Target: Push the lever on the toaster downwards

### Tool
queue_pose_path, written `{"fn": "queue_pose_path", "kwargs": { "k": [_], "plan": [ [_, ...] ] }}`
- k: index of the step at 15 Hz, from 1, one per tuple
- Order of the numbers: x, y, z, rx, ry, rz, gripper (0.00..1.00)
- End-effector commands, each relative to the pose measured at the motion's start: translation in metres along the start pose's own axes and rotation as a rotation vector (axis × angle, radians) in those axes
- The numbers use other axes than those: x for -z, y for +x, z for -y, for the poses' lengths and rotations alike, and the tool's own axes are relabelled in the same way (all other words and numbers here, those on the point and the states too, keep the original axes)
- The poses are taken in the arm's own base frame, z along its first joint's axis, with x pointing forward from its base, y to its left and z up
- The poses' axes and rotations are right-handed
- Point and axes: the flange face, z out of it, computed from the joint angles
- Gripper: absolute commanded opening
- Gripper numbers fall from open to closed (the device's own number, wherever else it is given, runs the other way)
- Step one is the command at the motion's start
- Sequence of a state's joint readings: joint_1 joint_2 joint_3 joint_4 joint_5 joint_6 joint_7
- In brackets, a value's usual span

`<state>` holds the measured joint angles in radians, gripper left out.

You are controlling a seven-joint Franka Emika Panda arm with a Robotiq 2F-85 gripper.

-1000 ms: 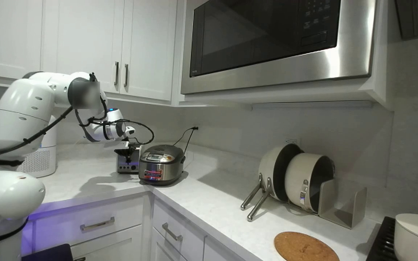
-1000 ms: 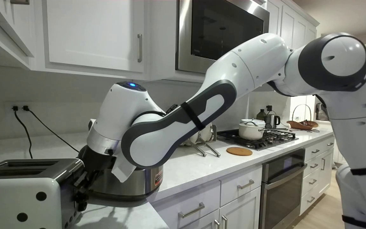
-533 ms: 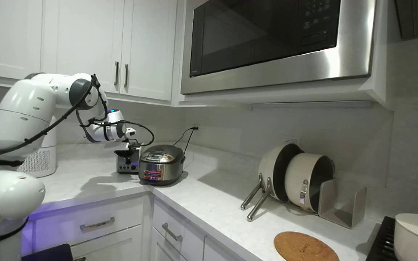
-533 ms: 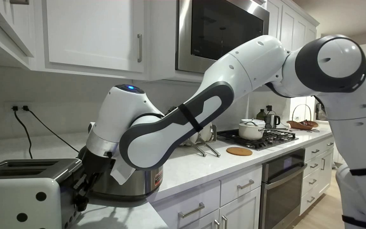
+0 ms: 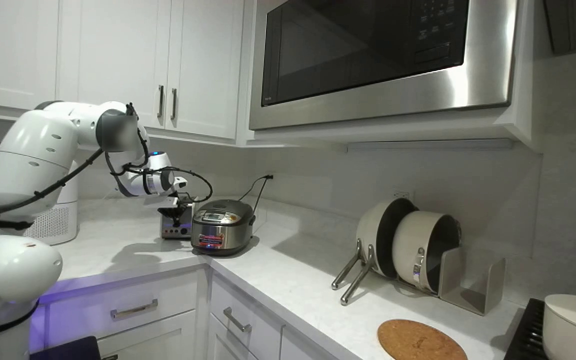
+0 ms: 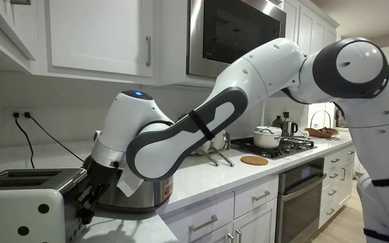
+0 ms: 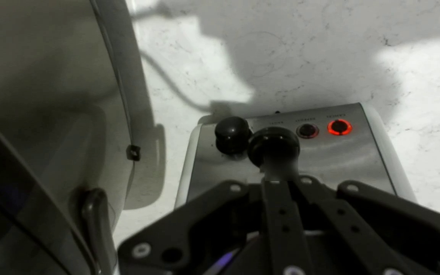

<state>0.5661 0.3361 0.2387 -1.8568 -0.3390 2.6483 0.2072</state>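
The toaster stands on the counter in both exterior views (image 5: 171,231) (image 6: 22,211); its brushed-metal front fills the middle of the wrist view (image 7: 342,160). A round black lever knob (image 7: 273,139) is low on that front, beside a black dial (image 7: 231,133). One of its buttons (image 7: 339,126) glows red. My gripper is at the toaster's front in both exterior views (image 5: 176,220) (image 6: 88,206). In the wrist view my gripper (image 7: 281,177) has its fingers together, tips just above the lever knob. A blurred patch hides the tips, so exact contact is unclear.
The rice cooker (image 5: 222,227) stands close beside the toaster and fills the left of the wrist view (image 7: 52,114). Power cords (image 6: 54,138) run behind. Pans (image 5: 415,245) in a rack and a cork mat (image 5: 420,340) sit along the counter.
The arm and gripper have come down slightly over the last second, mostly in its first half. The small buttons on the toaster's front now look red; they did not before.
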Motion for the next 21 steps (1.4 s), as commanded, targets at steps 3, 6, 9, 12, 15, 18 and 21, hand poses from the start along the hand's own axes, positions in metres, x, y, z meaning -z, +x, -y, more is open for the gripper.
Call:
{"fn": "queue_pose_path", "kwargs": {
  "k": [3,6,9,12,15,18,21],
  "plan": [
    [-0.03,-0.02,0.004,-0.026,0.0,0.099,0.0],
    [-0.041,-0.03,0.005,-0.023,-0.009,0.13,0.0],
    [-0.045,-0.035,0.007,-0.017,-0.015,0.164,0.0],
    [-0.043,-0.035,0.01,-0.009,-0.015,0.174,0.0],
    [-0.03,-0.025,0.018,0.0,-0.012,0.156,0.26],
    [-0.014,-0.011,0.029,0.024,-0.01,0.124,0.42],
    [0.008,0.005,0.045,0.051,-0.002,0.082,0.64]
  ]
}}
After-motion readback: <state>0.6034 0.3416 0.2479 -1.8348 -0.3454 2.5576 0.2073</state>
